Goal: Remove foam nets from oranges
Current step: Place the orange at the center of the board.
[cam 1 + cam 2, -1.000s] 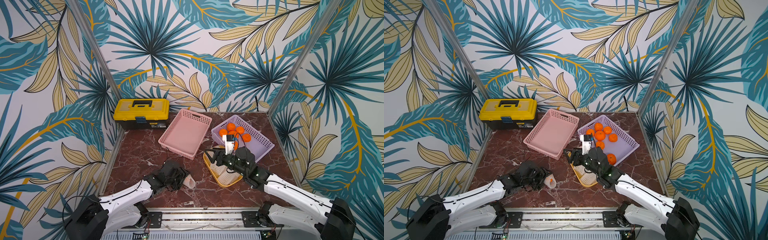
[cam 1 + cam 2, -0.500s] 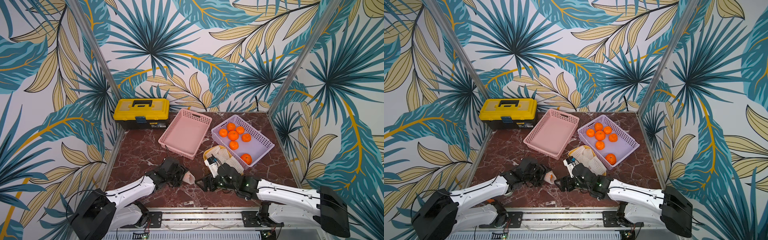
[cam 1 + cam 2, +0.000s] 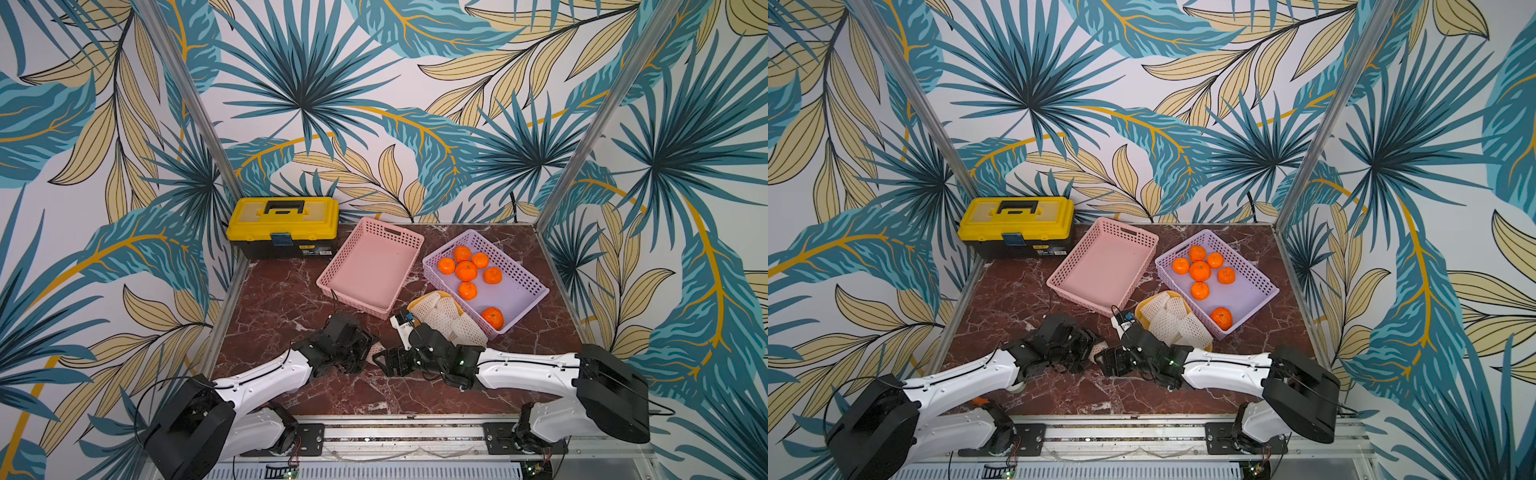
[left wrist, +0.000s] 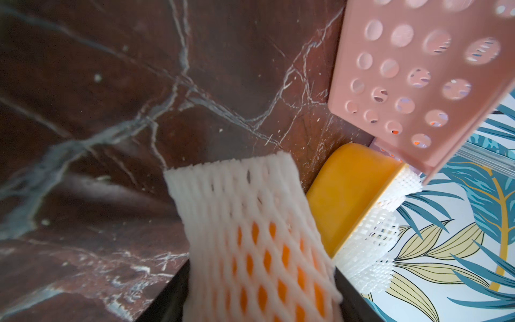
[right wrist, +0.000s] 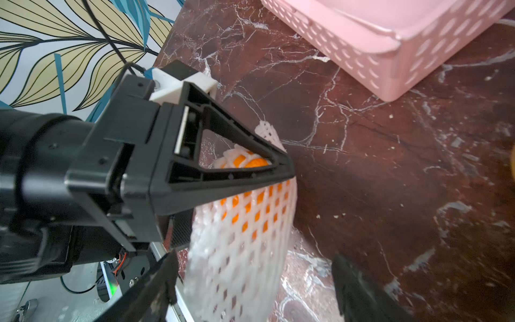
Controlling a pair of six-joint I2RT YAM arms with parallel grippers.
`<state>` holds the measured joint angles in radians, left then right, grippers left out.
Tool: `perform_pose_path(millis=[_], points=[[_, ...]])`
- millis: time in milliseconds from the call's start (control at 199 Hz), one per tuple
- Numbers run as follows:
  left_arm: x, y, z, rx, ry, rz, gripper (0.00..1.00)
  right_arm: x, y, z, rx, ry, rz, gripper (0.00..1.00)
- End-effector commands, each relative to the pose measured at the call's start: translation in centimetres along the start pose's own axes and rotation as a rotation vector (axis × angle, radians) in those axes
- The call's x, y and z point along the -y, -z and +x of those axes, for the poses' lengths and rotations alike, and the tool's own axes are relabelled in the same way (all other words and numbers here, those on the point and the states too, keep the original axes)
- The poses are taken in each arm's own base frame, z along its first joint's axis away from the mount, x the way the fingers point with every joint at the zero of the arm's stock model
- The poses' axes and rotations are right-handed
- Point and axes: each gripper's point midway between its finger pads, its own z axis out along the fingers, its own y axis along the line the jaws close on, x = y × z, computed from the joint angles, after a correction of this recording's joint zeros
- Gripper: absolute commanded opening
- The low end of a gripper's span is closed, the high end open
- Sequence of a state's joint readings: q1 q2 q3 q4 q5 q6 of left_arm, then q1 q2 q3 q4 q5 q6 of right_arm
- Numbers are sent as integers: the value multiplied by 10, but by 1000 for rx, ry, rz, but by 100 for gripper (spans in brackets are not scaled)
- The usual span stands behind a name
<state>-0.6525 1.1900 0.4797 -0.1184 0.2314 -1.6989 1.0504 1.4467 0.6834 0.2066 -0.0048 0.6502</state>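
Note:
Near the table's front middle, my left gripper (image 3: pixel 362 353) is shut on an orange (image 4: pixel 264 262) still wrapped in its white foam net (image 4: pixel 245 212). The net's free end sticks out past the fingertips. My right gripper (image 5: pixel 256 287) faces it and stands open, its two fingers on either side of that free end, with a gap showing on one side. Both grippers meet in a top view (image 3: pixel 1102 353). Several bare oranges (image 3: pixel 466 271) lie in the purple basket (image 3: pixel 528 286). Empty foam nets (image 3: pixel 446 320) are heaped in a yellow bowl (image 4: pixel 348 189).
An empty pink basket (image 3: pixel 374 266) stands just behind the grippers, left of the purple one. A yellow toolbox (image 3: pixel 282 226) sits at the back left corner. Metal frame posts and patterned walls close in the marble table (image 3: pixel 282 307) on three sides.
My right arm has swung from the yellow bowl down to the front middle and now brackets the net's free end, jaws wider. The left gripper has kept its hold and barely moved.

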Motion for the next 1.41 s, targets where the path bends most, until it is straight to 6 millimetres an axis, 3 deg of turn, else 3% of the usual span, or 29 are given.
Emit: perform_pose_path(millis=[0, 242, 584, 841, 982, 1264, 1405], points=[[9, 1, 0, -10, 3, 18, 66, -16, -4, -8, 28, 13, -51, 87], [12, -1, 2, -29, -9, 19, 66, 5, -10, -9, 43, -31, 59, 80], [11, 0, 3, -50, -14, 18, 75, 9, -20, -19, 112, -55, 74, 43], [14, 2, 2, -65, -16, 25, 86, 6, -31, -11, 90, -97, 32, 21], [19, 6, 2, -79, -29, 38, 100, 3, -34, -9, 82, -127, 13, 15], [20, 23, 6, -77, -31, 33, 100, 14, -25, -17, 126, -188, 76, 1], [21, 36, 1, -29, -10, 59, 100, 11, -18, -27, 158, -218, 67, 0]])
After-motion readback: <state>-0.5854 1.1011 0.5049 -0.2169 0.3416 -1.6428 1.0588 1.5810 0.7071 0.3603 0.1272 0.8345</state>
